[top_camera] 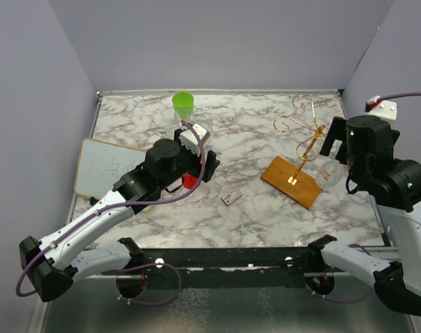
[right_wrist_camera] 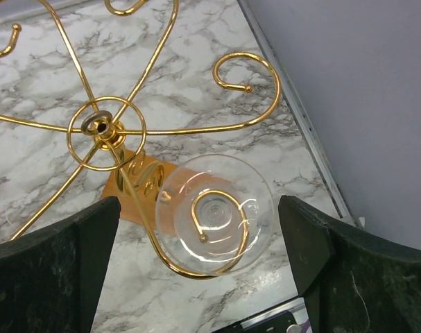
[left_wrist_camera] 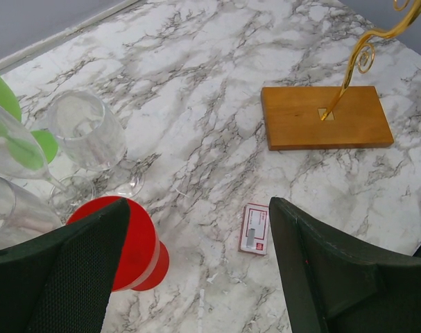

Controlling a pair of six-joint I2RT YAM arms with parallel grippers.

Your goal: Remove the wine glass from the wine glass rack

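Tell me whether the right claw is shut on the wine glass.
No, the right claw is wide open, not touching the wine glass.

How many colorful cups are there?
2. A green cup stands farther back; a red cup sits by the jaws of the left gripper. The arms could hide more.

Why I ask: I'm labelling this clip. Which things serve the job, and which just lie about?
Job: wine glass, wine glass rack, right pincer.
Lying about: green cup, red cup, clear glasses by them, small card, whiteboard.
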